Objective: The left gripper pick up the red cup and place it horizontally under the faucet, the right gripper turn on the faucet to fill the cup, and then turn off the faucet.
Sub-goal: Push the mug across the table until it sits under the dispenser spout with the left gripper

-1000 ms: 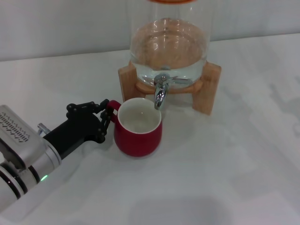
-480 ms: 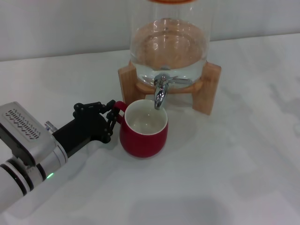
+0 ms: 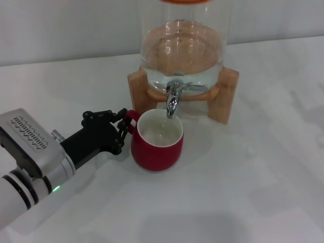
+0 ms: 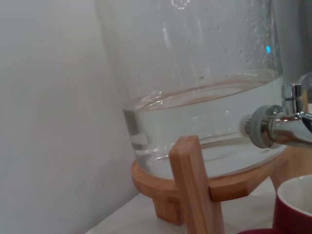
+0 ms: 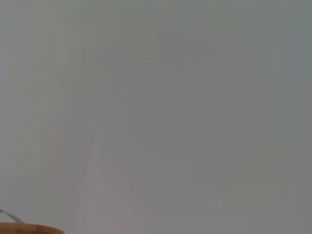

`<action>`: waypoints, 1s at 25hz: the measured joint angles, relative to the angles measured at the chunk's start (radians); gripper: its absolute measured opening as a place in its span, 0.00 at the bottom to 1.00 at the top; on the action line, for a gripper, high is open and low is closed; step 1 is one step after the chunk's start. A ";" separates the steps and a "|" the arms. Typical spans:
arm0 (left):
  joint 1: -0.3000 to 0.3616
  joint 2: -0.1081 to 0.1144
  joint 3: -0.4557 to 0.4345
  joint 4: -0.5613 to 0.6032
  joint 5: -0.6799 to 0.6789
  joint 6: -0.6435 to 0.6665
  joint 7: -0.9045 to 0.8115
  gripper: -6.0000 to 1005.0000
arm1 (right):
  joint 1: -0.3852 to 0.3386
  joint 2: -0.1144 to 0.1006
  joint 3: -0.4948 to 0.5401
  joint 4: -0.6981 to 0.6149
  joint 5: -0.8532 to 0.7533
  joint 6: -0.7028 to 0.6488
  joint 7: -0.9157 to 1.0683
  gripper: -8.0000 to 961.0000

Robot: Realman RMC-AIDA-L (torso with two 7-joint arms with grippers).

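Placement step, by the look of it, and nearly finished. Had the small glossy red ceramic cup (image 3: 157,149) standing upright on the white tabletop (image 3: 243,192), white inside showing, rim right below the spout of the little shiny chrome faucet (image 3: 173,101). Found the black two-finger left gripper (image 3: 123,130) pinched shut on the cup's small red loop handle (image 3: 127,117), on the robot's left of the cup, with the silver arm trailing off toward the near left corner. Couldn't spot the right gripper anywhere. Got only blank wall and a sliver of wood from its wrist camera, so no call on its fingers. Guessed the next move as letting go of the handle and backing out low along the arm's own line, without nudging the cup out from under the spout. After that, probably needed the right gripper brought in to the thin lever on top of the faucet, tight against the clear glass dispenser jar (image 3: 182,50). Looked cramped there: legs of the wooden stand (image 3: 225,96) on both sides of the faucet, cup rim close under the spout, glass just behind. Seemed to be plenty of bare table to the robot's right and in front for an approach, though. Saw no water in the cup, as far as could be told.
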 joint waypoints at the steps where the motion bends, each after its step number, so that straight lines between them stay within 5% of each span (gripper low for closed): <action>1: 0.000 0.000 0.000 0.000 0.000 0.001 0.000 0.11 | 0.000 0.000 -0.001 0.000 0.000 0.001 0.000 0.89; 25: -0.002 0.000 0.040 -0.024 0.001 0.061 -0.004 0.10 | 0.002 0.000 -0.003 -0.002 0.000 0.001 0.000 0.89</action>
